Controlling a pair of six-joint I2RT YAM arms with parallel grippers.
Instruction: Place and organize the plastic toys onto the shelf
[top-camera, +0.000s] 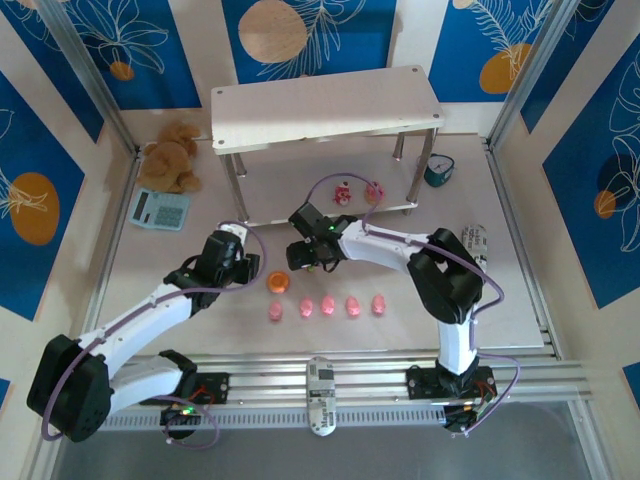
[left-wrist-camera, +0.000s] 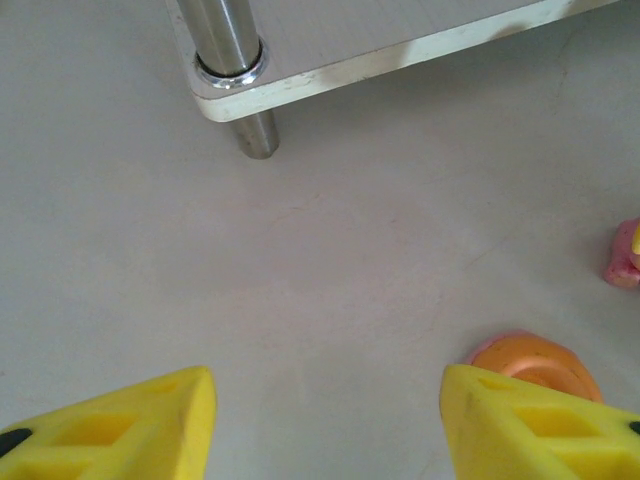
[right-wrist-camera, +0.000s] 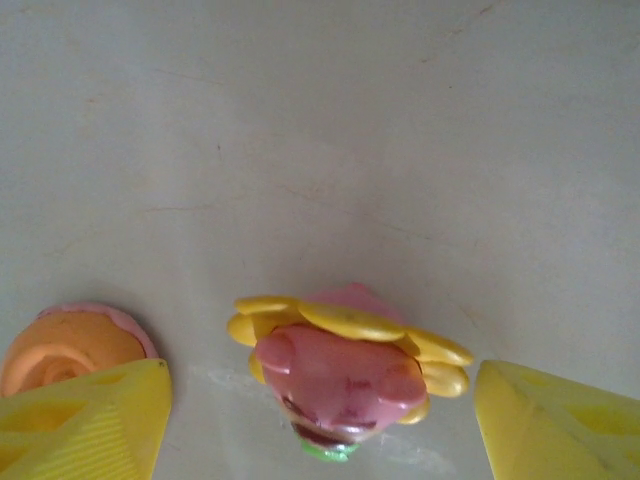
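We see the right gripper (right-wrist-camera: 320, 425) low over the table (right-wrist-camera: 400, 120). Its two yellow fingers (right-wrist-camera: 85, 420) are wide apart. A toy animal (right-wrist-camera: 345, 370), pink with yellow petals round it, sits between them. There is a gap on each side, so the fingers do not touch it. The orange round piece (right-wrist-camera: 65, 345) is just beside the finger on the left of that wrist view, partly hidden behind it.

The left gripper (left-wrist-camera: 325, 425) is low over the table too. Its yellow fingers (left-wrist-camera: 110, 425) are also wide apart, and only bare table lies between them. The orange round piece (left-wrist-camera: 530, 360) peeks out from behind the finger on the right of that view. A bit of a pink toy (left-wrist-camera: 625, 255) shows at the right edge, and we cannot tell which toy it is.

From above, the left gripper (top-camera: 256, 270) and the right gripper (top-camera: 300, 260) are near each other, and the orange round piece (top-camera: 279, 282) lies between them, a bit nearer to us. Five pink piglets (top-camera: 328, 305) lie in a row on the table, nearer to us than the grippers.

Past the grippers stands the shelf (top-camera: 325, 105). Two more toys (top-camera: 343, 193) stand side by side on its lower board. Its top board is bare. A brown teddy bear (top-camera: 172, 155) and a teal calculator (top-camera: 160, 208) lie left of the shelf.
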